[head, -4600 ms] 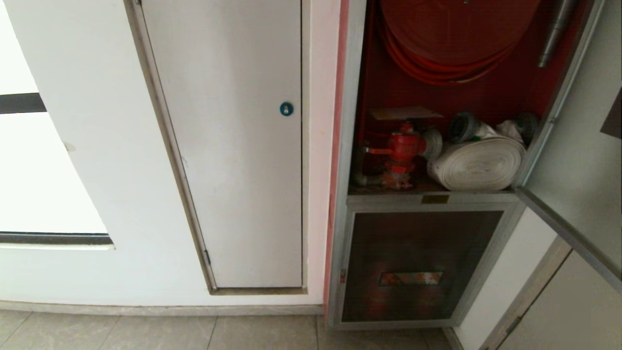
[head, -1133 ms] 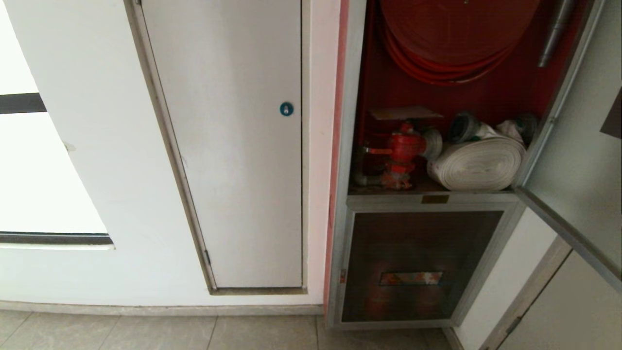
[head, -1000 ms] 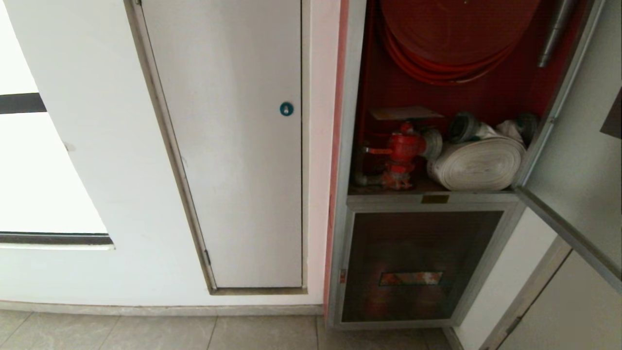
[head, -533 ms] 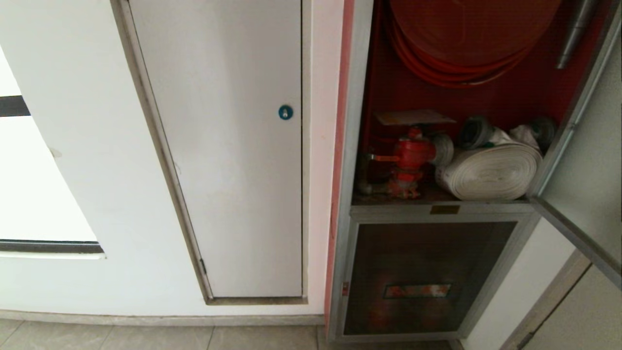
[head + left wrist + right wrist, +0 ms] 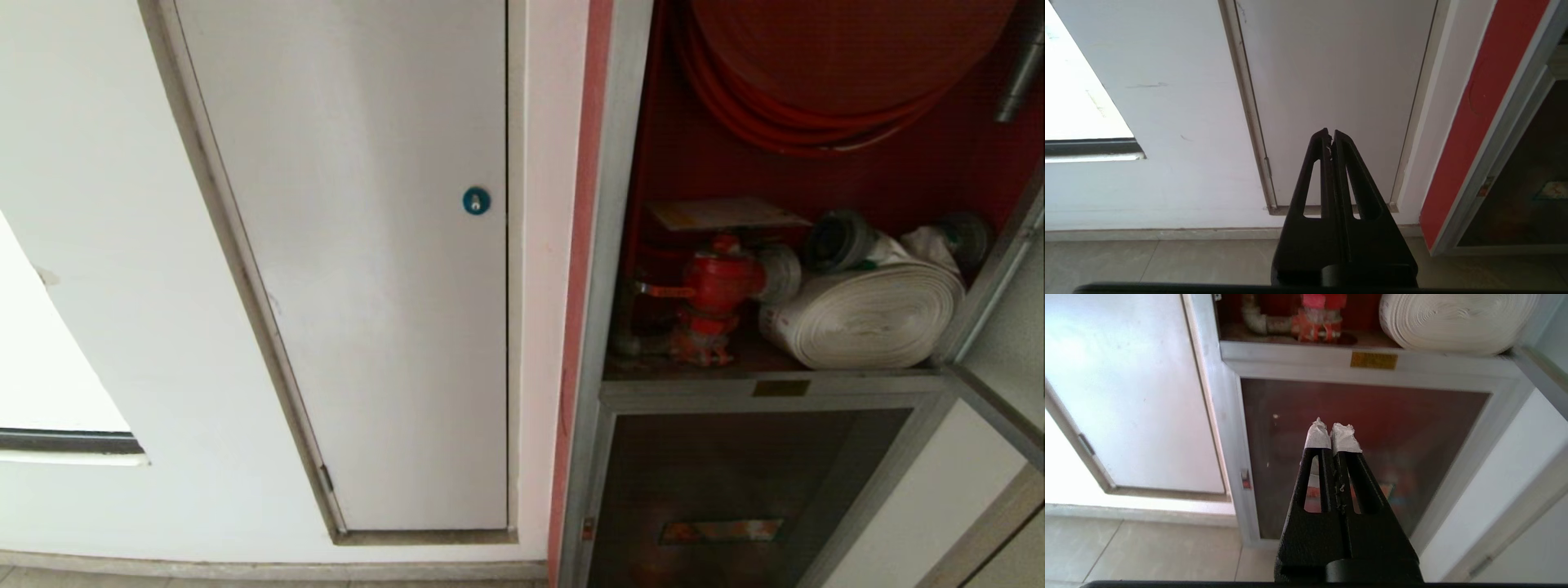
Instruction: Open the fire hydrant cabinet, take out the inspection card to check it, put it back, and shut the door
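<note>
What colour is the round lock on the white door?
The round lock is blue-green with a small silver centre; the head view shows it best.

Open fire hydrant cabinet (image 5: 608, 245) (card (image 5: 722, 214) inside)

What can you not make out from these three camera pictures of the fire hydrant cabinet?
- Inspection card: head view; print too small to read.
- Door: head view; the right edge cuts it off, so its outer face is unseen.
- Hose reel: head view; top edge cuts off its upper part.
- Brass plate: right wrist view; lettering too small.
- Lower glass panel: right wrist view; right gripper covers its middle.
</note>
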{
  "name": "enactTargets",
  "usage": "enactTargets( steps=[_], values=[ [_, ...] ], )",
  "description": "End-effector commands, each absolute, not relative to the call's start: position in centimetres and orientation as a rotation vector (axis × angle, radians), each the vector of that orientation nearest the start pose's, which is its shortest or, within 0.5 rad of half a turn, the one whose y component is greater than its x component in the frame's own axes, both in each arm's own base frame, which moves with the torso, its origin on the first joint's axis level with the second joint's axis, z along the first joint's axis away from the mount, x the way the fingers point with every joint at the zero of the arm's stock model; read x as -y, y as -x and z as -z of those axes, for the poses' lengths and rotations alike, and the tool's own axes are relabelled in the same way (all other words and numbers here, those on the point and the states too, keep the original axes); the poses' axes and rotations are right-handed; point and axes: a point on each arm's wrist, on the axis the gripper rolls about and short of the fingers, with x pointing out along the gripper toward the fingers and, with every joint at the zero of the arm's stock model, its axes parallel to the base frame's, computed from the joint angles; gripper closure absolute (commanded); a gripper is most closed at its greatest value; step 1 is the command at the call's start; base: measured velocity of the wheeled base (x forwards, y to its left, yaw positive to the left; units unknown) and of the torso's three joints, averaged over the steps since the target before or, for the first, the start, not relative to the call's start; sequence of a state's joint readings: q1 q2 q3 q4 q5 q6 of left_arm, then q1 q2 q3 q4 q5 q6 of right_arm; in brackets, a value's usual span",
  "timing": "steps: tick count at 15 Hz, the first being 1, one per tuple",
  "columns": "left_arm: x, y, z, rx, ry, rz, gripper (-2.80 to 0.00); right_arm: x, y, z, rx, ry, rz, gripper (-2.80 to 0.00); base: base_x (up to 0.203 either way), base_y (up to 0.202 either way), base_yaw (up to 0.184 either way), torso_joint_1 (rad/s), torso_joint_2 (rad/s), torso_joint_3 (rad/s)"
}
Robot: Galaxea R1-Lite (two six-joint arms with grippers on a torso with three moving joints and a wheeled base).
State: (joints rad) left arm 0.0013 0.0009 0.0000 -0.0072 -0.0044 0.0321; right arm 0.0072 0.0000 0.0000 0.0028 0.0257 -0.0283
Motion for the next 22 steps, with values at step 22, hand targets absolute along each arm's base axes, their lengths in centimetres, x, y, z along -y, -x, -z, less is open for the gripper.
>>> enactTargets(
  steps=[22],
  values=[
    [0.01,2.26,-7.56,0.002,-0.031,0.002,0.0,-0.04,2.26,-7.48,-0.006,0.029,-0.034,0.0,0.128,0.0,0.0,0.002,0.0,0.002]
  ],
)
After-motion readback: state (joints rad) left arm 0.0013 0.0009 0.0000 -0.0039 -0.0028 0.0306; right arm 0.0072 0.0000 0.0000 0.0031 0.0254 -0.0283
